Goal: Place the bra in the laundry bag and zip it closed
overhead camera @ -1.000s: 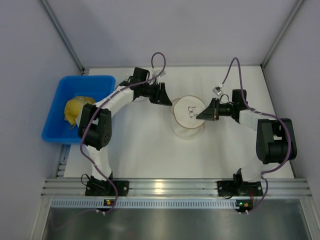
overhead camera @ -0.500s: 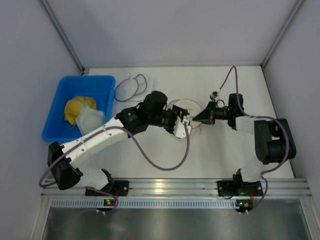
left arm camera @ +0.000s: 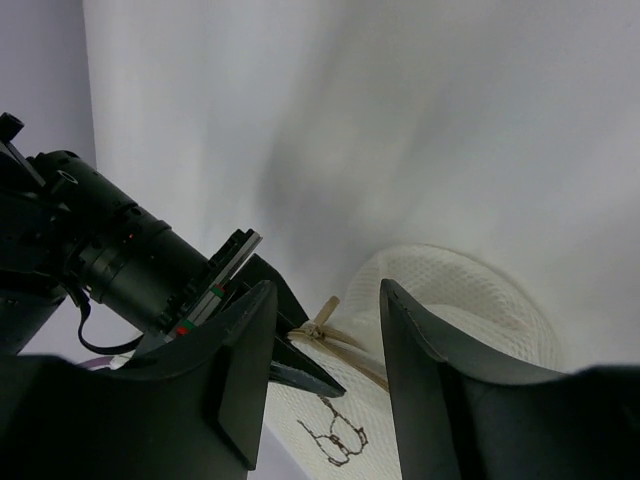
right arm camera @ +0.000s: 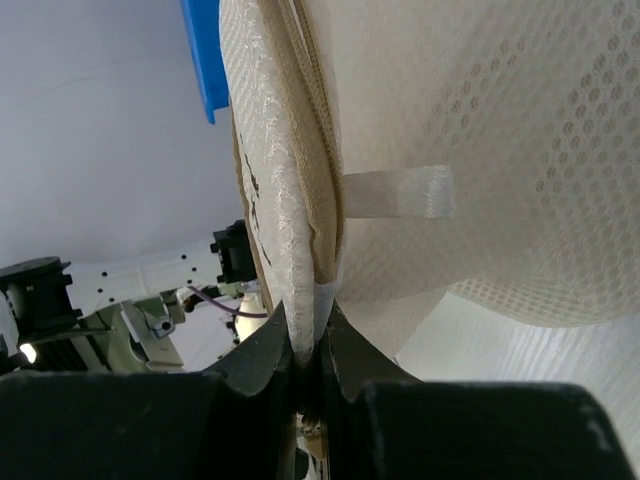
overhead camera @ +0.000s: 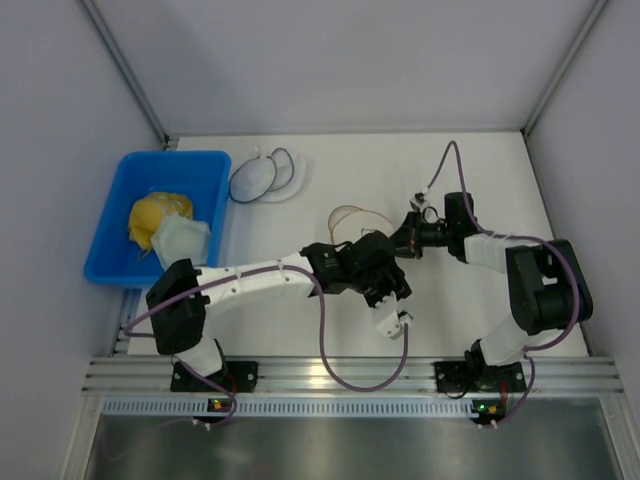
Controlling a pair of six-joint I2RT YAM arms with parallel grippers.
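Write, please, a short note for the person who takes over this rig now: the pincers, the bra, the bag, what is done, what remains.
Left pincer: open, empty, pointed at the laundry bag.
Right pincer: shut on the bag's tan rim.
Bra: not clearly visible; the bag bulges, so it is probably inside.
Done: probably the loading.
Left: confirm the bra is in, check the zip, which no view shows well, and close it.

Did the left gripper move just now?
Yes. In the top view the left gripper has swung right, away from the blue bin, and nearer the front rail.
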